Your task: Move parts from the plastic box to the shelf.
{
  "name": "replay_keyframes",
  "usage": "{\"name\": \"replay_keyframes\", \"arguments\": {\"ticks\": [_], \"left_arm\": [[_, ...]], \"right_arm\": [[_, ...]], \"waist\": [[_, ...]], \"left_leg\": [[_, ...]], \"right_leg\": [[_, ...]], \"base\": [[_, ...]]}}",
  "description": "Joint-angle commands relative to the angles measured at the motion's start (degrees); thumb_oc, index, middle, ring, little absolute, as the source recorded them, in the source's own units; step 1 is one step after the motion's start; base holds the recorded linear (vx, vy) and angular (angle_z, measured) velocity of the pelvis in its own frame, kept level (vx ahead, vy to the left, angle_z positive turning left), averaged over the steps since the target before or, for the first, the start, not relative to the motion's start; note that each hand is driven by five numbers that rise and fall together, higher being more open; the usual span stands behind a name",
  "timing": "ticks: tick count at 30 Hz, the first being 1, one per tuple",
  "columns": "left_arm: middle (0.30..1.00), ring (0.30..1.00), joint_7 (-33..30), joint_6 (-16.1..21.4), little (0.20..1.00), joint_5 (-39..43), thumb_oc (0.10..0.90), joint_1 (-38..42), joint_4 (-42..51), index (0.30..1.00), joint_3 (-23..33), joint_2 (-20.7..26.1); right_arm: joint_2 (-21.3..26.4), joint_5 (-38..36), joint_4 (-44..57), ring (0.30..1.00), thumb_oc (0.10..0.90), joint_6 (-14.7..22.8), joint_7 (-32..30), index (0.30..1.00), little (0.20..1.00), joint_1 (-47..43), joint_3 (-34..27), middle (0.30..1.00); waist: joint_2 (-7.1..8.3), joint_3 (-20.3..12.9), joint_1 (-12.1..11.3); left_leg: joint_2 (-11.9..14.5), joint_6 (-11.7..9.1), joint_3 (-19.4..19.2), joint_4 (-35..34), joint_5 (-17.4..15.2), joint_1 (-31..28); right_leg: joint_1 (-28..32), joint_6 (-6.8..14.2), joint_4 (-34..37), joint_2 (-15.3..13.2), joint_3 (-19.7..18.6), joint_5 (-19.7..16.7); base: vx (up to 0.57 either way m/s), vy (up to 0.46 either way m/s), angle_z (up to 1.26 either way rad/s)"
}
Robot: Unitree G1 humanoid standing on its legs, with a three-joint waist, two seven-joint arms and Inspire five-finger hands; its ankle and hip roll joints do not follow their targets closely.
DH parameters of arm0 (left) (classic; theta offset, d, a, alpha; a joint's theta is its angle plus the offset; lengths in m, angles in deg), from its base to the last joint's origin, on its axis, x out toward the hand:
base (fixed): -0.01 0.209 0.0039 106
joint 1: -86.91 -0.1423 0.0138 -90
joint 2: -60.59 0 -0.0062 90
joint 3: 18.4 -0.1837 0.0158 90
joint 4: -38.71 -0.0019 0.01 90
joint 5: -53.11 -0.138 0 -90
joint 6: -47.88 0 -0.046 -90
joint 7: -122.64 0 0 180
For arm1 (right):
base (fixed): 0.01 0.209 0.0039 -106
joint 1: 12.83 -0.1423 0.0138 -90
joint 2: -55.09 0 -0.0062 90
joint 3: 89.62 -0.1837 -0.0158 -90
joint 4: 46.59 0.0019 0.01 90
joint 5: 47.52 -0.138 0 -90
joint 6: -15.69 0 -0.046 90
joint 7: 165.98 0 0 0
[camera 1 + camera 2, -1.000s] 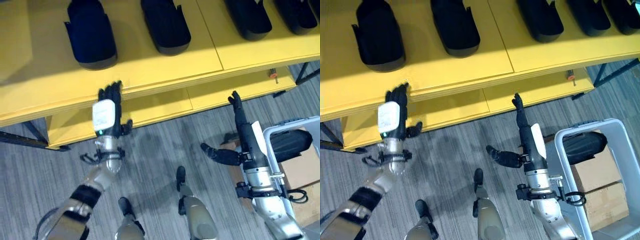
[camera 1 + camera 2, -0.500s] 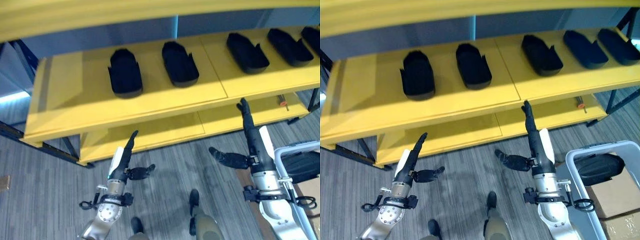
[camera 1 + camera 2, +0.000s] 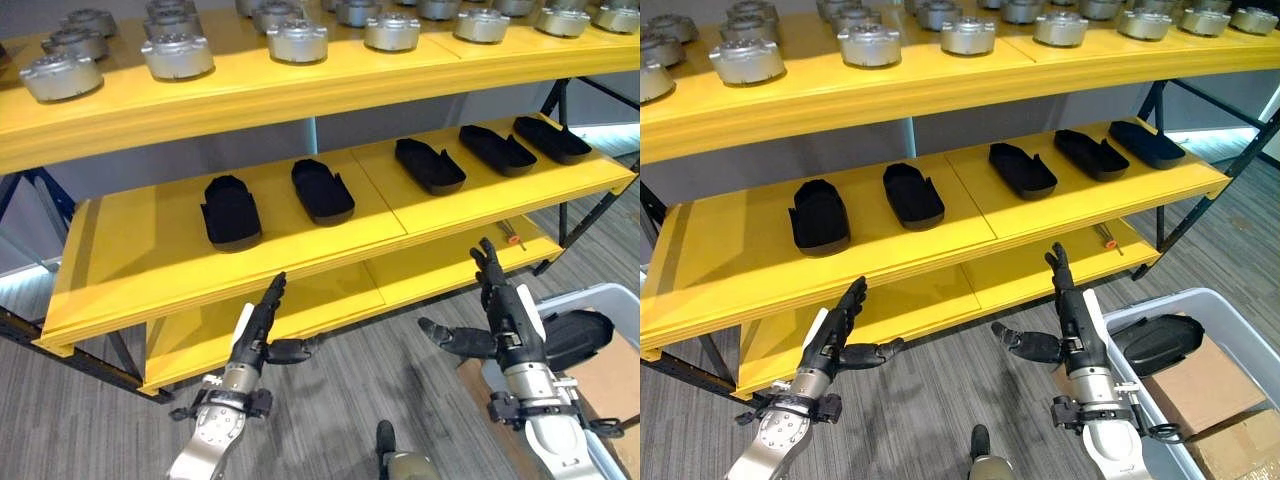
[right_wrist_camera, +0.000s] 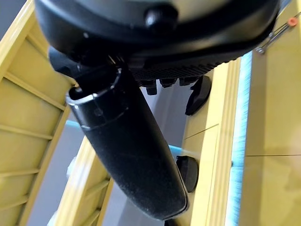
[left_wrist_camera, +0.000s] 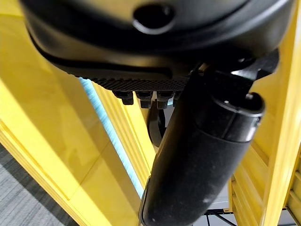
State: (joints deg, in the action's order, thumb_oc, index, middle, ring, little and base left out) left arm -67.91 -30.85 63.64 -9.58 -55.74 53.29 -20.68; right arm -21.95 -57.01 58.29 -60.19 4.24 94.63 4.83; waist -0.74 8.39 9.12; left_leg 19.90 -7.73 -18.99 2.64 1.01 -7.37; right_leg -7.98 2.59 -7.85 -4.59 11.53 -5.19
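We see the plastic box (image 3: 1230, 330) at lower right holding one black part (image 3: 1155, 343). Five more parts (image 3: 910, 195) lie on the yellow shelf (image 3: 940, 235). The left hand (image 3: 835, 330) and right hand (image 3: 1070, 310) are both spread, empty — fingers straight.

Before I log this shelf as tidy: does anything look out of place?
Mostly tidy. One oddity: a small orange-handled tool lies loose on the yellow shelf's lowest level, unlike the neatly rowed black parts above.
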Motion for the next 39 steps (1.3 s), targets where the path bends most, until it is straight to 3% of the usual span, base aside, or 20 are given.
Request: {"name": "replay_keyframes", "arguments": {"ticks": [1,2,3,4,5,7,8,10,11,14,18,27,32,33,34,35,36,37,38,39], "left_arm": [[1.0,1.0,0.6,4.7,1.0,0.2,0.9,4.8,3.9,1.0,1.3,0.5],[1.0,1.0,0.6,4.7,1.0,0.3,0.9,4.8,3.9,1.0,1.2,0.5],[1.0,1.0,0.5,4.6,1.0,-0.6,0.9,5.3,4.3,1.0,0.7,0.3],[1.0,1.0,0.5,4.6,1.0,-0.6,0.9,5.3,4.3,1.0,0.7,0.4],[1.0,1.0,0.1,4.4,1.0,-1.8,0.9,5.3,4.8,1.0,0.7,0.1],[1.0,1.0,0.2,4.5,1.0,-2.2,0.9,4.9,5.4,1.0,1.1,-0.1],[1.0,1.0,0.2,4.5,1.0,-2.3,0.9,4.9,5.4,1.0,1.2,-0.1],[1.0,1.0,-0.4,4.8,1.0,-3.0,0.9,5.7,5.8,1.0,1.7,-0.2],[1.0,1.0,-0.6,5.2,1.0,-2.6,0.9,4.7,6.5,1.0,2.6,-0.3],[1.0,1.0,-0.1,5.2,1.0,-1.9,0.9,3.9,7.5,1.0,3.2,-0.3],[1.0,1.0,0.1,5.4,1.0,-2.4,0.9,5.2,6.6,1.0,2.3,0.4],[1.0,1.0,-0.2,5.9,1.0,-1.9,0.9,4.2,6.4,1.0,2.7,0.1],[1.0,1.0,-0.5,6.0,1.0,-2.1,0.9,4.6,6.0,1.0,2.8,0.4],[1.0,1.0,-0.8,5.9,1.0,-2.0,0.9,5.2,6.3,1.0,3.2,0.7],[1.0,1.0,-1.3,5.9,1.0,-2.0,0.9,5.7,6.5,1.0,3.4,0.9],[1.0,1.0,-2.1,5.8,1.0,-1.9,0.9,6.4,6.4,1.0,3.6,0.7],[1.0,1.0,-2.7,5.6,1.0,-1.8,0.9,6.0,6.4,1.0,4.1,0.3],[1.0,1.0,-3.1,5.4,1.0,-1.4,0.9,5.2,6.2,1.0,4.9,0.2],[1.0,1.0,-3.5,5.3,1.0,-1.5,0.9,5.3,5.9,1.0,5.1,0.1],[1.0,1.0,-3.8,5.3,1.0,-2.0,0.9,5.8,5.7,1.0,4.8,0.2]], "right_arm": [[1.2,-0.4,7.7,1.0,0.9,6.4,-0.8,1.0,1.0,-0.6,-7.2,1.0],[1.2,-0.4,7.8,1.0,0.9,6.3,-0.8,1.0,1.0,-0.6,-7.3,1.0],[1.2,0.0,7.8,1.0,0.9,6.2,-1.0,1.0,1.0,0.1,-8.1,1.0],[1.2,0.0,7.8,1.0,0.9,6.2,-1.0,1.0,1.0,0.1,-8.1,1.0],[1.0,-0.2,6.9,1.0,0.9,6.4,-1.1,1.0,1.0,-1.3,-7.4,1.0],[0.6,0.1,6.0,1.0,0.9,6.5,-1.2,1.0,1.0,-2.5,-6.5,1.0],[0.6,0.1,5.9,1.0,0.9,6.5,-1.2,1.0,1.0,-2.6,-6.5,1.0],[0.3,0.4,4.5,1.0,0.9,6.6,-1.5,1.0,1.0,-5.5,-5.2,1.0],[-0.1,0.2,3.4,1.0,0.9,6.7,-1.2,1.0,1.0,-7.6,-3.5,1.0],[-0.4,-0.7,3.4,1.0,0.9,6.2,0.5,1.0,1.0,-7.6,-2.9,1.0],[-0.6,-1.5,3.6,1.0,0.9,5.7,1.0,1.0,1.0,-7.9,-2.8,1.0],[-0.3,0.0,4.2,1.0,0.9,5.4,1.0,1.0,1.0,-8.1,-2.7,1.0],[-0.5,1.4,3.7,1.0,0.9,5.2,0.4,1.0,1.0,-9.6,-2.0,1.0],[-0.7,1.9,3.6,1.0,0.9,4.8,0.2,1.0,1.0,-11.0,-1.3,1.0],[-0.6,2.7,3.5,1.0,0.9,4.7,-0.2,1.0,1.0,-12.7,-0.6,1.0],[-0.8,4.0,3.1,1.0,0.9,4.1,-1.1,1.0,1.0,-15.2,0.9,1.0],[-1.2,4.1,1.4,1.0,0.9,3.9,-1.7,1.0,1.0,-18.0,3.1,1.0],[-1.0,3.5,0.4,1.0,0.9,3.5,-1.7,1.0,1.0,-19.2,4.1,1.0],[-0.7,4.0,0.5,1.0,0.9,3.4,-1.7,1.0,1.0,-19.9,4.7,1.0],[-0.4,4.6,0.7,1.0,0.9,3.0,-1.9,1.0,1.0,-20.1,4.8,1.0]], "waist": [[1.99,0.3,0.3],[1.92,0.4,0.4],[2.34,1.5,-0.2],[2.35,1.5,-0.1],[3.17,2.6,-2.0],[3.9,3.3,-3.6],[3.89,3.2,-3.7],[3.96,4.3,-5.6],[3.35,4.6,-5.8],[3.29,3.6,-5.2],[3.66,3.0,-2.7],[3.09,2.6,-0.9],[1.98,2.9,-0.1],[1.83,3.9,-0.2],[1.51,5.1,-0.4],[0.41,6.2,-1.6],[-0.07,6.4,-2.0],[0.16,6.4,-2.3],[0.53,6.4,-2.4],[0.47,6.5,-1.9]], "left_leg": [[2.5,-1.9,4.7,9.0,15.9,9.8],[2.6,-1.9,5.1,9.7,15.6,10.2],[-1.6,-0.4,6.5,11.5,14.5,13.5],[-1.6,-0.4,6.5,11.5,14.5,13.6],[-9.0,1.3,12.6,11.0,11.8,18.2],[-13.9,2.2,16.7,9.4,10.3,20.4],[-13.8,2.3,16.7,9.3,10.6,20.5],[-20.7,2.4,23.2,9.1,9.6,22.4],[-22.4,4.5,26.3,8.2,7.8,20.5],[-22.0,6.2,24.4,5.8,6.2,17.3],[-22.1,8.8,19.1,9.9,1.6,16.9],[-21.0,10.0,12.0,11.8,-2.2,14.6],[-20.8,10.5,8.0,10.6,-3.8,13.3],[-21.0,11.2,6.0,10.1,-5.5,11.7],[-20.5,11.5,3.8,9.8,-5.9,10.9],[-19.7,11.8,0.5,9.7,-7.4,8.8],[-19.1,11.4,-2.7,9.2,-9.4,6.2],[-19.3,10.5,-4.1,8.3,-11.2,4.0],[-19.2,10.0,-5.1,8.0,-11.8,3.2],[-18.7,9.6,-4.6,8.3,-12.9,2.7]], "right_leg": [[9.9,-0.7,-1.3,1.6,-0.4,9.4],[10.0,-0.7,-1.3,1.7,-0.2,9.4],[11.7,-1.2,-0.4,2.1,0.5,10.0],[11.6,-1.2,-0.4,2.0,0.6,10.0],[11.3,-0.6,0.7,2.4,-2.0,8.6],[11.2,-0.6,1.1,3.5,-4.9,8.0],[11.1,-0.6,1.2,3.5,-4.9,7.8],[11.1,-0.5,1.2,5.0,-7.9,7.5],[10.0,-0.2,0.2,6.5,-11.2,6.9],[9.8,-0.4,0.3,6.8,-13.3,7.2],[7.7,-1.0,-4.2,6.5,-15.4,9.1],[6.3,-0.4,-5.9,6.7,-21.4,9.1],[4.2,1.9,-8.2,7.1,-24.1,8.2],[1.1,5.6,-13.2,5.4,-21.5,4.3],[-1.6,7.4,-16.0,3.6,-18.6,1.7],[-4.5,7.0,-18.4,-1.7,-8.2,1.8],[-5.4,5.3,-14.4,-6.4,1.5,3.8],[-8.9,5.6,-8.6,-7.7,6.2,1.8],[-10.0,6.3,-4.8,-8.9,8.6,-0.1],[-9.4,7.1,-1.9,-9.1,7.3,-1.3]], "base": [[-0.02,-0.285,0.36],[-0.04,-0.278,0.47],[-0.03,-0.104,0.51],[-0.03,-0.166,0.61],[0.02,-0.093,0.42],[0.05,-0.081,-0.34],[0.03,-0.042,-1.23],[0.0,-0.035,-1.42],[0.04,0.035,-0.85],[0.09,0.087,-1.51],[0.08,0.075,-0.96],[0.08,0.073,-0.64],[0.08,0.085,-0.45],[0.03,0.111,-0.7],[0.04,0.186,-1.75],[0.11,0.18,-1.57],[0.31,0.117,-1.95],[0.36,-0.053,-1.3],[0.38,-0.181,-1.92],[0.2,-0.149,-1.91]]}}
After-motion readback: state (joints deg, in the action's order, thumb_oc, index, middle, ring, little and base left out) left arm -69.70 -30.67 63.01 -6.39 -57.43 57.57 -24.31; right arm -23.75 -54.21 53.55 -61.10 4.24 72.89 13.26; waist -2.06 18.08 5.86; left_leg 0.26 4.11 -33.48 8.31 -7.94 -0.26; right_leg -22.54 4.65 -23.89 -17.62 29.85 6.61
